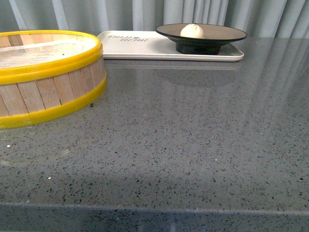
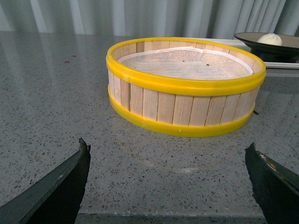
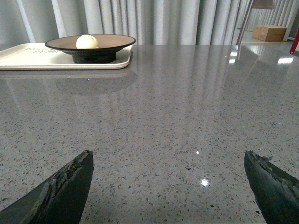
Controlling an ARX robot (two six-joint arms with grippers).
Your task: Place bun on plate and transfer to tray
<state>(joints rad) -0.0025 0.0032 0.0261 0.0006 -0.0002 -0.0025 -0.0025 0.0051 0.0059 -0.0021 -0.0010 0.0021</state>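
Already the small round white steamed bun (image 1: 192, 31) with its pleated top sits inside the wide shallow plate (image 1: 227, 34), tan-brown within and black at rim and foot. That plate stands on the right end of the flat rectangular cream-white plastic tray (image 1: 145, 48), whose small dark lettering shows on the bare left part. The tray lies at the far edge of the grey speckled stone table (image 1: 193, 145), in front of pale grey curtains (image 1: 120, 14).

To the left in the front view stands the round bamboo steamer (image 1: 48, 87) with yellow rims top and bottom, wooden slat walls and a white mesh liner inside; it sits just beside the tray's near left corner, though whether the two touch cannot be told.

Neither arm appears in the front view. From the left wrist view, the left gripper (image 2: 168, 186) hovers low over the table with its dark fingers (image 2: 60, 186) spread wide apart and nothing between them, facing the steamer, with the plate and bun visible beyond it. From the right wrist view, the right gripper (image 3: 168, 186) likewise has its fingers (image 3: 63, 191) spread wide and empty above bare tabletop, well apart from the tray, plate and bun, which lie further off
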